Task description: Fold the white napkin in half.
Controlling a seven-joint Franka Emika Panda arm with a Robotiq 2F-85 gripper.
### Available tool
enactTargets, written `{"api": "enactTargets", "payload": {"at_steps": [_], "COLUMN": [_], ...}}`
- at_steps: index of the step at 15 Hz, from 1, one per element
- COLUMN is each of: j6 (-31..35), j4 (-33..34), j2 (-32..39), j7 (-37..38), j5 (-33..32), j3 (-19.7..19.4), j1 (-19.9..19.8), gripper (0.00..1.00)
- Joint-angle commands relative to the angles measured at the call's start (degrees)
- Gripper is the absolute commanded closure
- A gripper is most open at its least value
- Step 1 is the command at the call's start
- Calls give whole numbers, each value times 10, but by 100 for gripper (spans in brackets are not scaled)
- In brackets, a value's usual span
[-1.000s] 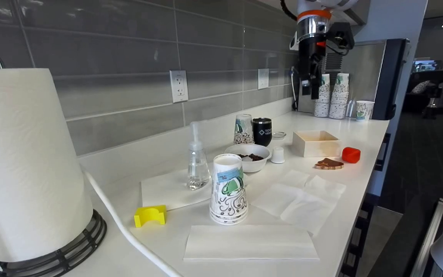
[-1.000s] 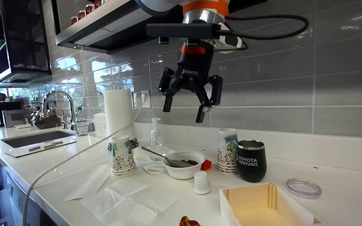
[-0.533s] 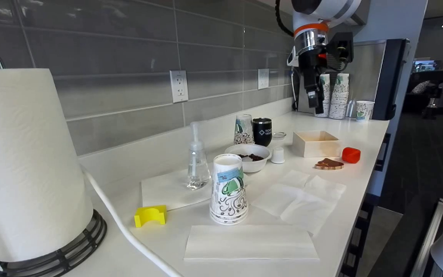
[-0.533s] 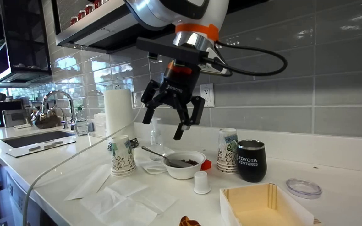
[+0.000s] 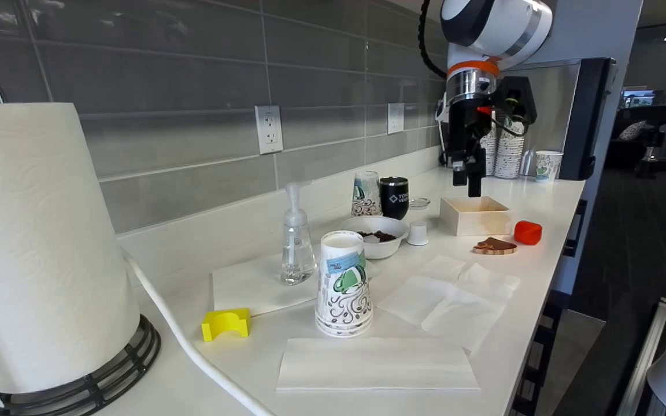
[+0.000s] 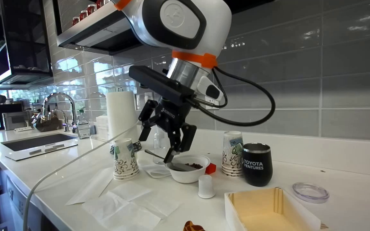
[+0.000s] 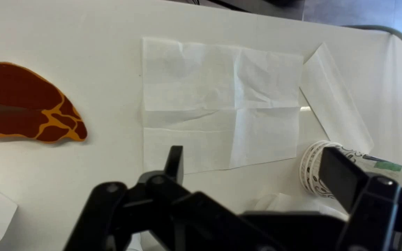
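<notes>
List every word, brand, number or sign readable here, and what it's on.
"TOYOTA VENTURES": black tumbler.
"ROBOTIQ", slightly blurred: black housing above the fingers.
Too small or blurred: the blue label on the paper cups; the marked panel below the counter.
Numbers: none readable.

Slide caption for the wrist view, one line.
Wrist view: open gripper above the counter, white napkin spread out and creased, steak-shaped piece at image left, printed paper cups at image right.

Arm (image 6: 188,32): top cropped in both exterior views | box (image 6: 255,200): bottom cropped, in an exterior view | wrist view: gripper (image 7: 251,153) hides parts of napkin (image 7: 218,104), cups (image 7: 372,164) | dark bits (image 6: 196,166) in bowl (image 6: 185,177): too small to name
</notes>
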Motion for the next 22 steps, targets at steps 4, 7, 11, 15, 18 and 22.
{"api": "enactTargets", "payload": {"at_steps": [4,7,11,15,18,22], "j6": [172,259,334,375,389,383], "j4": [-94,-131,-130,-132,-132,-132], "j2": [-17,-23,6,17,36,55], "j7": [22,31,27,20,17,40], "j5": [67,82,110,143,162,147], "j3": [5,5,-2,-3,0,11], "j1": [1,4,20,39,51,47], "gripper": [0,0,0,0,0,0]}}
